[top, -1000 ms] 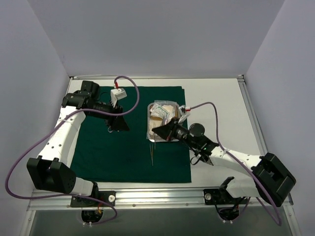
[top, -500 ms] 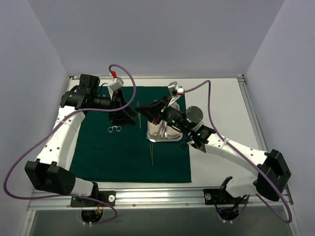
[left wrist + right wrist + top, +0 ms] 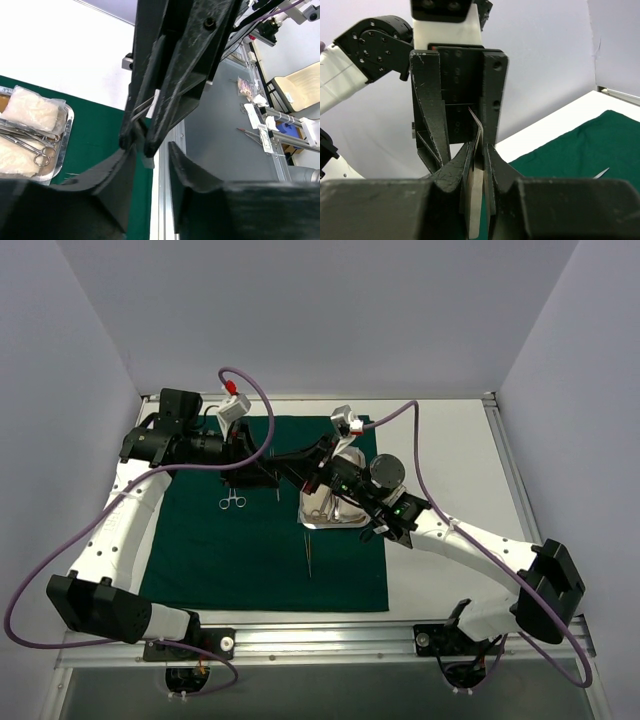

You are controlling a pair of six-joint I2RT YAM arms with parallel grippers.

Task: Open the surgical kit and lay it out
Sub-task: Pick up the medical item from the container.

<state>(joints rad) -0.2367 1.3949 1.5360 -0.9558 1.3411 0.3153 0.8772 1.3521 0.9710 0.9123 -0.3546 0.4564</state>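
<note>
as my two grippers meet nose to nose in the air, the right wrist view shows my right gripper (image 3: 479,150) pinched shut on the tweezers (image 3: 476,200), a thin, flat, pale steel strip that runs on past my fingertips. my left gripper (image 3: 462,125) faces it with its black jaws partly open, one on each side of the strip's free end. i cannot see them touching it, and it has hold of nothing.

from the left wrist, the same gap shows between my left fingers, with the right gripper's tip just ahead of them and a sliver of bright metal in its pinch. down to the left of that hand lies the steel tray (image 3: 65,131), shiny with a rolled rim. it holds soft white gauze pads (image 3: 32,107) in clear crinkly film and ring-handled clamps (image 3: 30,141).

from above, the meeting point hangs over the dark green cloth (image 3: 250,560), matte and spread flat. the tray sits under my right wrist, a lone clamp (image 3: 232,502) lies on the cloth just below my left gripper, and a thin tool (image 3: 309,558) rests nearer my bases.

i judge this a hand-over. to do it well, my left jaws should close square on the strip's flat faces and grip firmly before my right lets go, since springy polished steel can twist or slip out.
</note>
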